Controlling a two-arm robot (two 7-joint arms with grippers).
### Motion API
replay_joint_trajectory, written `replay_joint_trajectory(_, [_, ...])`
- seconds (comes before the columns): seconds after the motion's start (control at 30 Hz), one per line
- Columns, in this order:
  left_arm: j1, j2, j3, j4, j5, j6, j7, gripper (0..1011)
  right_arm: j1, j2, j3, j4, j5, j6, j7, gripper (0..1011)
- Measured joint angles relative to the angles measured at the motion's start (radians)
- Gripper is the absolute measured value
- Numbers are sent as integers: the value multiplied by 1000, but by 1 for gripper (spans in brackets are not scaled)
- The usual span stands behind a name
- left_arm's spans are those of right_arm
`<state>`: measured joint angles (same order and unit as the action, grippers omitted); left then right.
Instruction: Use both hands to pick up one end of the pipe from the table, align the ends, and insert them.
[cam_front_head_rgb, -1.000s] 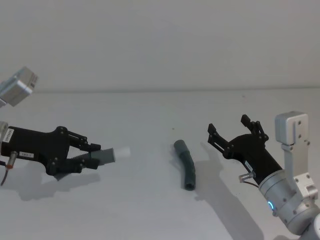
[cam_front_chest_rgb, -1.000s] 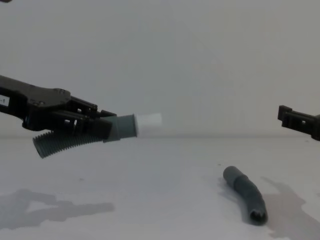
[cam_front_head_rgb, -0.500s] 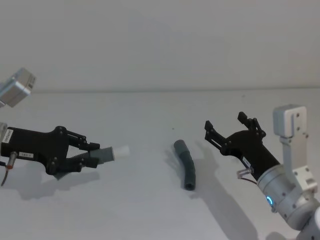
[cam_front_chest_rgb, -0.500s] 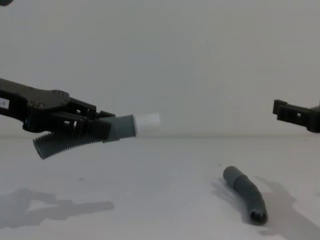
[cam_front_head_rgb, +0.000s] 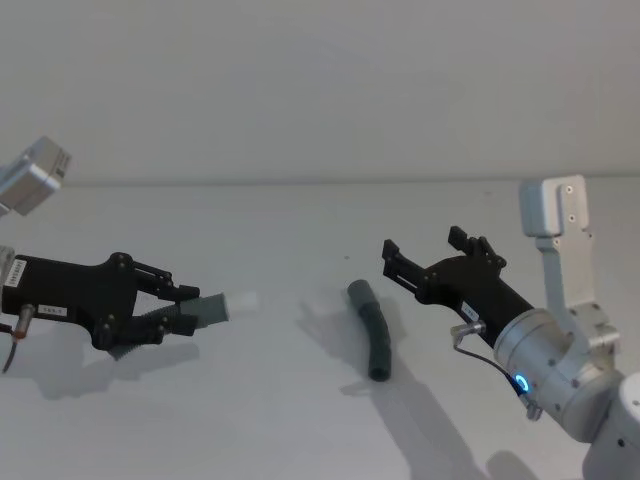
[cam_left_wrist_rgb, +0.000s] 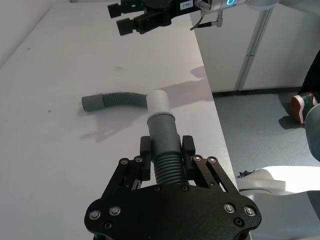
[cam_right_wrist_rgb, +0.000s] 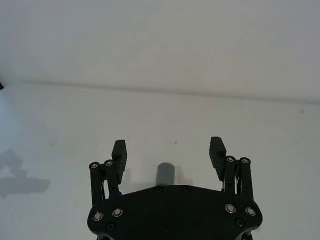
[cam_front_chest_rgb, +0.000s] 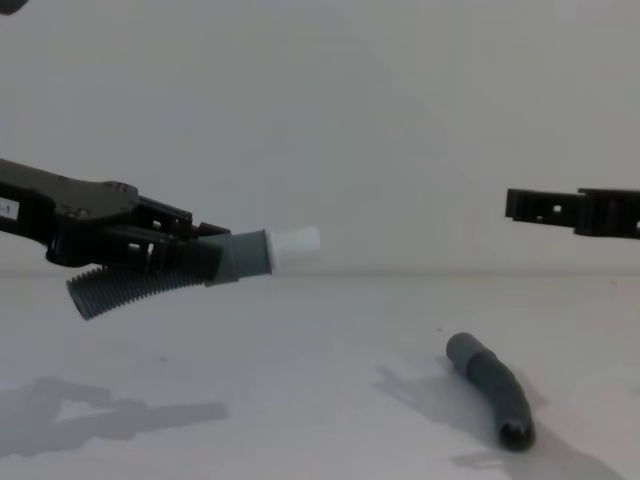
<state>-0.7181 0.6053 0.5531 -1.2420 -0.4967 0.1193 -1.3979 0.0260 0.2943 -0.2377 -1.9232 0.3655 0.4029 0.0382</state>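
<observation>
Left gripper (cam_front_head_rgb: 188, 310) clamped on white-tipped hose (cam_front_chest_rgb: 245, 255); right gripper (cam_front_head_rgb: 425, 246) spread wide, empty, seemingly above second hose (cam_front_head_rgb: 375, 335).

Spread right claw (cam_right_wrist_rgb: 168, 146), pipe (cam_right_wrist_rgb: 165, 176) between

Your left gripper (cam_front_head_rgb: 185, 310) and right gripper (cam_front_head_rgb: 425, 248) black, held pipe (cam_front_head_rgb: 207, 310) ribbed dark grey with white tip (cam_front_head_rgb: 243, 301), lying pipe (cam_front_head_rgb: 376, 335) dark grey, desk (cam_front_head_rgb: 280, 415) plain white.

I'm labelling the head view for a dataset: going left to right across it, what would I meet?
Left gripper → white tip of the held pipe piece → loose pipe piece → right gripper, open.
</observation>
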Motion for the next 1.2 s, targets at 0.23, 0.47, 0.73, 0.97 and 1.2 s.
replay_joint_trajectory(0.23, [0,0,0,1,-1,-1,1,334,14,-25,-15,-22,9,123,-33,1004])
replay_joint_trajectory(0.47, [0,0,0,1,-1,-2,1,334,29,-13,-43,-19,2,186,-29,1004])
replay_joint_trajectory(0.73, [0,0,0,2,-1,-2,1,334,50,31,-81,8,-26,205,15,1004])
replay_joint_trajectory(0.97, [0,0,0,2,-1,-2,1,334,69,67,-105,39,-49,201,56,1004])
replay_joint_trajectory(1.2, [0,0,0,2,-1,-2,1,334,88,83,-118,70,-65,202,77,1004])
